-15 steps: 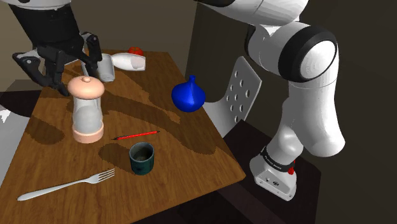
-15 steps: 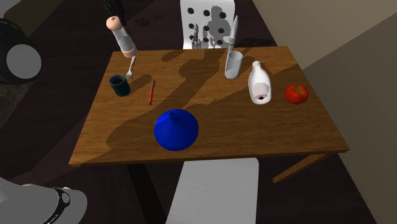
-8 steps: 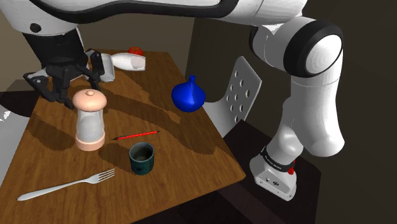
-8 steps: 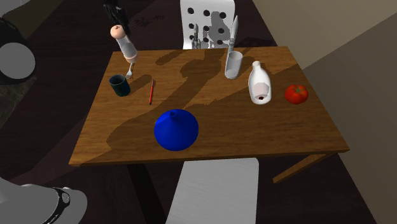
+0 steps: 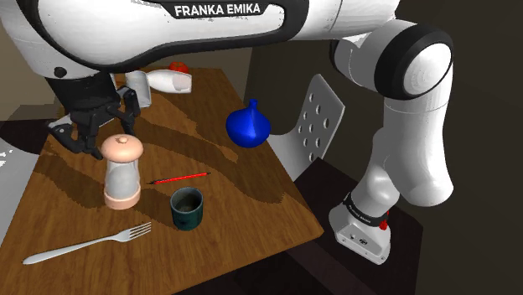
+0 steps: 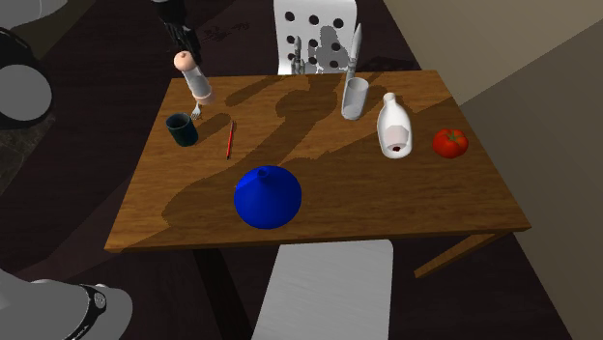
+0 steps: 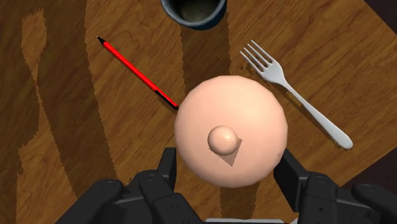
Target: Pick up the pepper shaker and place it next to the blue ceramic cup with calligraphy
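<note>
The pepper shaker [image 5: 121, 173] is a pale pink mill with a clear middle and a round knob on its cap [image 7: 230, 130]. It stands upright, and my gripper [image 5: 106, 137] is shut on its top, one black finger on each side of the cap. The gripper [image 7: 228, 163] holds it low over the wooden table [image 5: 243, 176]. The dark blue-green cup [image 5: 187, 208] stands a short way ahead of it [image 7: 193, 9], towards the table's front edge. In the second exterior view the shaker [image 6: 193, 77] hangs at the far left corner, just behind the cup [image 6: 180, 128].
A red pencil [image 7: 137, 72] lies to one side of shaker and cup, and a silver fork [image 7: 296, 95] lies beside the shaker. Further off are a blue vase [image 5: 248, 126], a glass [image 6: 355, 98], a lying white bottle [image 6: 393, 126] and a tomato [image 6: 449, 143]. A perforated white chair [image 5: 314, 117] stands at the table's side.
The gripper has carried the shaker down and nearer the cup, from the table's back left towards the pencil. The arm now hangs lower over the table.
</note>
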Controlling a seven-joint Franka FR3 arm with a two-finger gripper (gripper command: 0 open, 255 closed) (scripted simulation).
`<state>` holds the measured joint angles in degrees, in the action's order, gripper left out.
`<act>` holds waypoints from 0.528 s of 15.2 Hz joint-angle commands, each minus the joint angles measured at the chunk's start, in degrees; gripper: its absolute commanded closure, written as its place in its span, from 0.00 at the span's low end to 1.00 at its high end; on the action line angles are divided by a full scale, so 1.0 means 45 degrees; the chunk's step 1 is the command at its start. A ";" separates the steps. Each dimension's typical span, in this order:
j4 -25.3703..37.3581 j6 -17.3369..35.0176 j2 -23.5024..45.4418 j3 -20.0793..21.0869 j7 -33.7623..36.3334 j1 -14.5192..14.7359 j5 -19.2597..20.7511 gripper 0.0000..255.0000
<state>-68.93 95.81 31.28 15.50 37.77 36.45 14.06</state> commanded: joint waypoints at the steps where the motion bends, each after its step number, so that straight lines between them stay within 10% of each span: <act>1: -0.0503 0.0421 -0.0084 0.0001 0.0052 -0.0061 -0.0004 1.00; 8: -0.1587 0.1560 -0.0009 -0.0029 0.0217 -0.0152 0.0057 1.00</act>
<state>-75.52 102.09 31.07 15.40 38.63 35.79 14.25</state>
